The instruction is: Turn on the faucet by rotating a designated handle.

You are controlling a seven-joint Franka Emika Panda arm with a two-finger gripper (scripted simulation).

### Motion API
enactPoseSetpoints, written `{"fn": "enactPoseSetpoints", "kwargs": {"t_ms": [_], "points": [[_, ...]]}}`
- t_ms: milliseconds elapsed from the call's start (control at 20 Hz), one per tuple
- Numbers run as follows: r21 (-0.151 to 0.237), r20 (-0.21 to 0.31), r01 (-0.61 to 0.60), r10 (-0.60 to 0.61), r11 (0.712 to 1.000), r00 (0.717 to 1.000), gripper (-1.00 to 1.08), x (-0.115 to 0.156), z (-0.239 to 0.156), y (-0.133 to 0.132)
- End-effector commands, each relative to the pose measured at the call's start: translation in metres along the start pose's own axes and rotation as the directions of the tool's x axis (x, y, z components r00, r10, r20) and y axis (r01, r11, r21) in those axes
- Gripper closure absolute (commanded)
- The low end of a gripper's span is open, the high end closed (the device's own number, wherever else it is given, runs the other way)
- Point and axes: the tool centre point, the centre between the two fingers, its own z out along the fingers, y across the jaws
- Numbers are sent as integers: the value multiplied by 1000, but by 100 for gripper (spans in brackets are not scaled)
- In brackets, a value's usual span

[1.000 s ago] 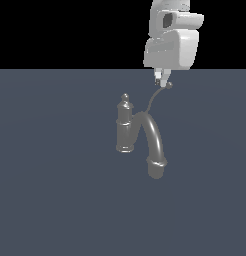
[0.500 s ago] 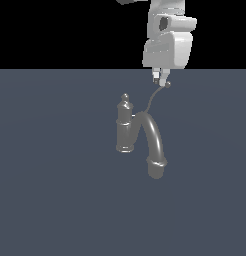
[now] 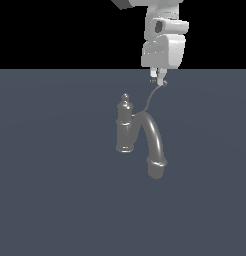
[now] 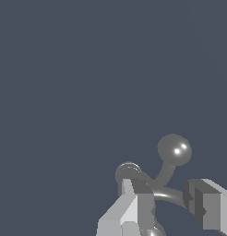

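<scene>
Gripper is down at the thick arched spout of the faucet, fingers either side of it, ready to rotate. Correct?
Not quite. The gripper is at the handle, the thin curved lever, not the thick spout. The wrist view shows the fingers either side of the slim lever, near its round knob. The rest stands.

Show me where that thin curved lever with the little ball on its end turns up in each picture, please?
Exterior view: the handle rises as a thin wire from the faucet, its tip just under the gripper.
Wrist view: the handle curves between the two fingers, its round knob beyond them.
Shared landmark: the gripper at the handle's knob end.
</scene>
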Motion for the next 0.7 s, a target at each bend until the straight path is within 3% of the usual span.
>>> {"fn": "enactPoseSetpoints", "kwargs": {"t_ms": [0,650], "points": [[-6,1,-4,4,1000,1000,108,3,6,-7],[-13,0,-16,16,1000,1000,108,9,11,-37]]}}
